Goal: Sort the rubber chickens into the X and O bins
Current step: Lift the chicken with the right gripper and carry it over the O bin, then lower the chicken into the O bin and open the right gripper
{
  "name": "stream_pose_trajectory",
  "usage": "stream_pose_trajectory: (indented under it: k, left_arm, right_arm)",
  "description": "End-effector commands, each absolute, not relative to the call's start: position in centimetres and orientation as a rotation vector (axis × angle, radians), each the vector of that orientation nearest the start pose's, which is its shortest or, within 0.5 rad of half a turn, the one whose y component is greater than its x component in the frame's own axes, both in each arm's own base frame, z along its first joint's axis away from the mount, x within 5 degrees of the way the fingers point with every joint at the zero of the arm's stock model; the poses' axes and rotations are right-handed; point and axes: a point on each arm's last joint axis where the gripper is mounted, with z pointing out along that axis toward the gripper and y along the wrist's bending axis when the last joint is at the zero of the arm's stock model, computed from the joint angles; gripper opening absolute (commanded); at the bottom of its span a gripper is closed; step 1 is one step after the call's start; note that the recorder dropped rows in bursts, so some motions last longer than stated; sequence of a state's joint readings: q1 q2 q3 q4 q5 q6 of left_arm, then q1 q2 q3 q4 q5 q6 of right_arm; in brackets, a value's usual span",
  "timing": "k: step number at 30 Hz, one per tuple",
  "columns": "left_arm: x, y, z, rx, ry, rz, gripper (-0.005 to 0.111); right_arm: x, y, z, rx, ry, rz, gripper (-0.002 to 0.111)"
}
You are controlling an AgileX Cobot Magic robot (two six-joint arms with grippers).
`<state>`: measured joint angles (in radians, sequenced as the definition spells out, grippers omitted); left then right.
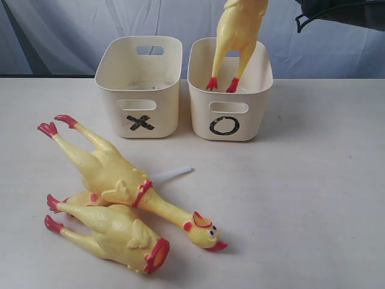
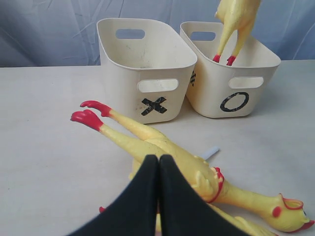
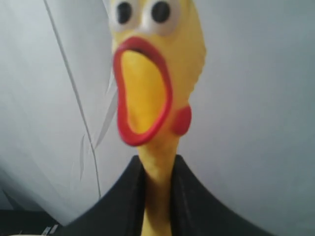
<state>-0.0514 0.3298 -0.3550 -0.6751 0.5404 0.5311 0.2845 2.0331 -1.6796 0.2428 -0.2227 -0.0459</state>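
Observation:
My right gripper (image 3: pixel 158 169) is shut on the neck of a long-necked rubber chicken (image 3: pixel 152 73). That chicken (image 1: pixel 237 36) hangs feet-down, its red feet inside the O bin (image 1: pixel 231 123). The X bin (image 1: pixel 141 117) stands just left of it with no chicken in it. On the table lie a long-necked chicken (image 1: pixel 120 177), a headless chicken (image 1: pixel 117 235) in front of it, and a thin one (image 1: pixel 81 198) mostly hidden between them, its white tube (image 1: pixel 171 174) poking out. My left gripper (image 2: pixel 159 158) is shut on nothing, held up in front of the chickens on the table.
A pale wrinkled curtain (image 1: pixel 60 36) hangs behind the bins. The white table (image 1: pixel 313 198) runs to the right and front of the bins. A dark part of the right arm (image 1: pixel 343 15) shows at the top right.

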Motion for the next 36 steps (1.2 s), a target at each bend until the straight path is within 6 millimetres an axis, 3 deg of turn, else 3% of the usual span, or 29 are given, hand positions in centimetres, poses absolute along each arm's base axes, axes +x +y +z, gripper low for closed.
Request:
stream_pose_trajectory:
  k: [1, 14, 27, 36]
  left_arm:
    - [7.2, -3.3, 27.5, 0.212, 1.877, -0.396, 0.000]
    - [7.2, -3.3, 27.5, 0.212, 1.877, -0.396, 0.000]
    - [7.2, -3.4, 27.5, 0.211, 1.877, -0.397, 0.000]
    - [7.2, -3.4, 27.5, 0.211, 1.877, -0.397, 0.000]
  right_arm:
    - [48.9, 13.8, 30.4, -0.023, 1.682, 0.349, -0.001]
    - [50.6, 14.7, 27.9, -0.022, 1.836, 0.390, -0.001]
    - [50.5, 17.8, 26.9, -0.136, 1.789, 0.369, -0.001]
    - [50.9, 17.9, 25.4, -0.138, 1.817, 0.363, -0.001]
